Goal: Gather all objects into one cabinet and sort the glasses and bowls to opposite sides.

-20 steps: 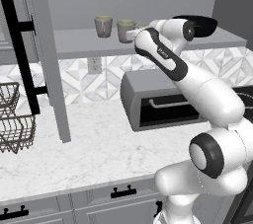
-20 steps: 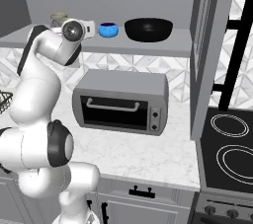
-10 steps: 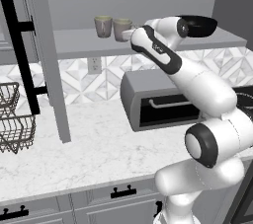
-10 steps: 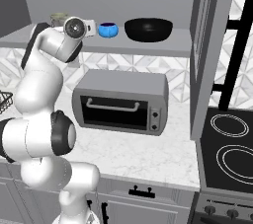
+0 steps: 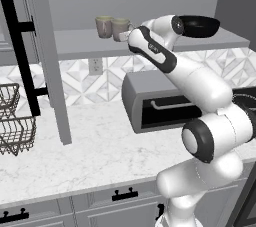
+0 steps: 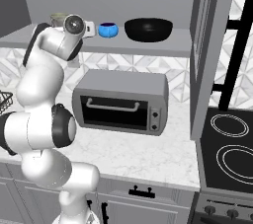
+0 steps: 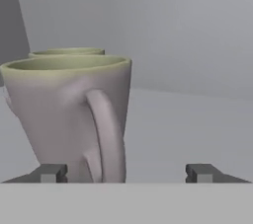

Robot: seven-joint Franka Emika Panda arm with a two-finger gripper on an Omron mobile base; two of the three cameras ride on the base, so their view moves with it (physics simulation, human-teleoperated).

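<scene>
Pincer (image 7: 126, 172) stands with its tips wide apart and clamps nothing, the near mug (image 7: 69, 119) sitting free between them toward nine o'clock. On the cabinet (image 6: 148, 48) shelf, going largest to smallest, the black bowl (image 6: 148, 29) and blue bowl (image 6: 107, 30) sit at three o'clock, while both mugs (image 5: 112, 27) stand together at nine o'clock. Judging by this, gathering and sorting look done, with only pulling the arm clear remaining.

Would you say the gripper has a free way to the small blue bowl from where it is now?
Probably yes: the blue bowl sits on the open shelf just beside the gripper, apart from the black bowl, door open.
</scene>
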